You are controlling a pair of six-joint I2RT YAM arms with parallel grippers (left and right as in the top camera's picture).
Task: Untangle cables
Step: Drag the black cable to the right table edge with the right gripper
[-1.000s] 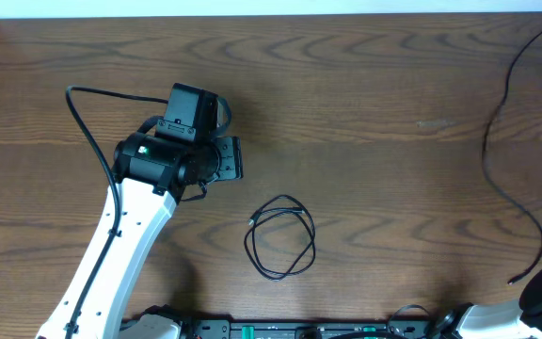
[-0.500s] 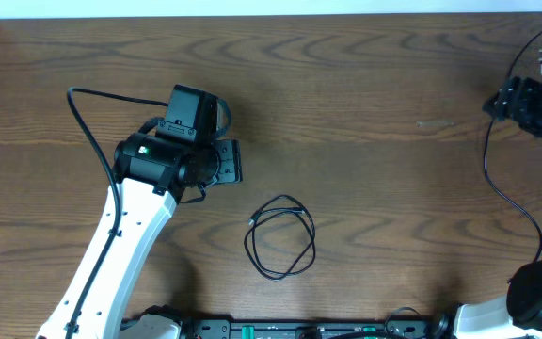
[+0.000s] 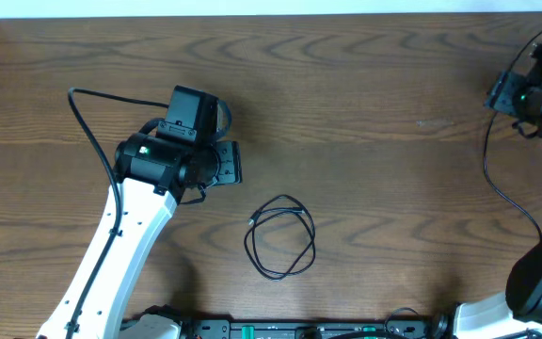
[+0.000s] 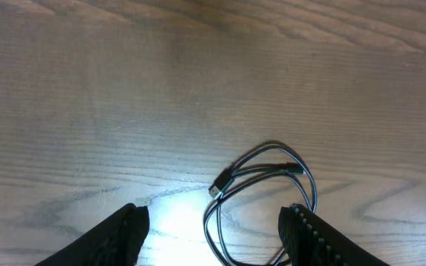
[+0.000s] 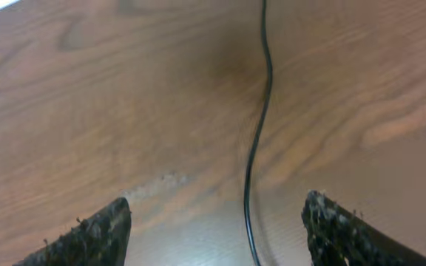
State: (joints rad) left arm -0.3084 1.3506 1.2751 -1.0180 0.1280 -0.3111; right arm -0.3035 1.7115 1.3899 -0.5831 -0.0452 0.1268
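Overhead, the coiled black cable [image 3: 280,237] lies mid-way along the bench [image 3: 374,75], and the long black cable [image 3: 486,165] trails near its right edge. Both look thin, light and limp.

In the left wrist view, your left gripper [image 4: 217,233] stands apart and empty before the coil. Pinch near its plug.

In the right wrist view, your right gripper [image 5: 217,229] stands wide and empty over the smooth strand.

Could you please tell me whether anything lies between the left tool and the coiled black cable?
Nothing visible does. The left tool stands open above the bare table, and the coiled black cable lies loose just ahead of its fingers, with only wood around it.
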